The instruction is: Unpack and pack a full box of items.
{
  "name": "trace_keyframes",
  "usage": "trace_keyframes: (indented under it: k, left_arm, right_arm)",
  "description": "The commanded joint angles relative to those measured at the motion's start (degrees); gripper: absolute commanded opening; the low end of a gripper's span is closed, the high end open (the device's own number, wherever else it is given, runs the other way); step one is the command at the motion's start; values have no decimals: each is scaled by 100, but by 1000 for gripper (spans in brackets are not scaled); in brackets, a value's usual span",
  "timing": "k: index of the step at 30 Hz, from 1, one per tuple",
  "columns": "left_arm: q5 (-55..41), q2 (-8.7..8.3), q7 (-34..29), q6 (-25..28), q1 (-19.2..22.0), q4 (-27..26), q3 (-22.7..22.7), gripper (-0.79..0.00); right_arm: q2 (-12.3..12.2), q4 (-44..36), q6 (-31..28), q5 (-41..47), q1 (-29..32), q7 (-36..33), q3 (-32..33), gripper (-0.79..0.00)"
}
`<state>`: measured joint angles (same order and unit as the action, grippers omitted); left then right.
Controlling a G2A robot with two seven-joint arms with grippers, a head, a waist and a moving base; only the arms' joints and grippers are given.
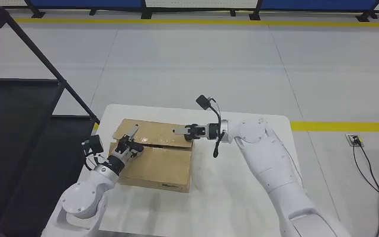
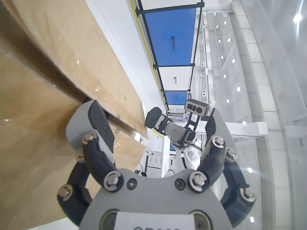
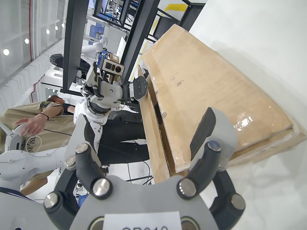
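Observation:
A brown cardboard box (image 1: 159, 159) lies on the white table, its taped top flaps down with a dark gap between them. My left gripper (image 1: 128, 144) is open at the box's left end. One of its pads (image 2: 99, 120) touches the flap edge at the gap in the box (image 2: 48, 48). My right gripper (image 1: 187, 131) is open at the right end, level with the top. In its own view the right gripper (image 3: 146, 118) has one finger at the far flap of the box (image 3: 203, 84) and the other up in the air. Each wrist view shows the other gripper at the box's far end.
The white table (image 1: 243, 195) has free room to the right of the box and in front of it. A black metal frame (image 1: 35, 56) with a dark panel stands close by the table's left side.

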<state>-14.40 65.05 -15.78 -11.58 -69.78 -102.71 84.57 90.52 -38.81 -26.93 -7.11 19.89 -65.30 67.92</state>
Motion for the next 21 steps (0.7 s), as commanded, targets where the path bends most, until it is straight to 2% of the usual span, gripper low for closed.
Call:
trace_keyframes:
  k: [1,8,16,21]
  left_arm:
    - [25,6,33,28,77,82,-5,0]
    - [49,53,116,159,468,558,-189,0]
    - [126,106,150,263,737,988,-416,0]
    - [133,121,143,295,722,1016,-439,0]
  right_arm:
    - [4,-63,173,10,33,14,-52,0]
    - [21,-142,597,-17,81,201,-236,0]
    - [-43,-270,642,-43,202,527,-217,0]
    - [-233,-707,405,-227,540,852,121,0]
